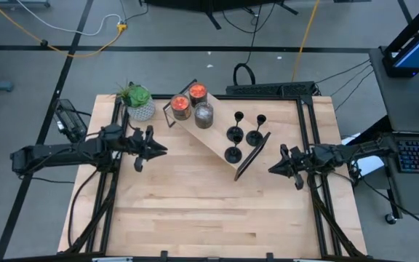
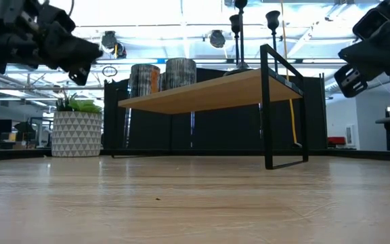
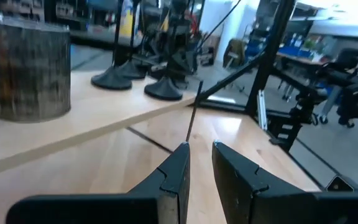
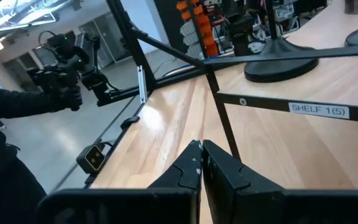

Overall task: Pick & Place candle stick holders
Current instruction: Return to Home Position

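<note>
Three matte-black candle stick holders point(image 1: 237, 135) stand upright on their disc bases on the right end of a slanted wooden shelf point(image 1: 217, 131). Their bases show in the left wrist view point(image 3: 162, 89) and their cups at the top of the low view point(image 2: 271, 17). My left gripper point(image 1: 164, 150) hovers left of the shelf, level, fingers a narrow gap apart point(image 3: 199, 149), empty. My right gripper point(image 1: 271, 168) hovers right of the shelf's end frame, fingers together point(image 4: 201, 146), empty.
Three jars point(image 1: 198, 102) stand on the shelf's left end. A potted plant point(image 1: 138, 102) stands at the table's far left. The shelf's black end frame point(image 1: 252, 154) stands between my right gripper and the holders. Bare wood lies toward the near edge point(image 1: 209, 218).
</note>
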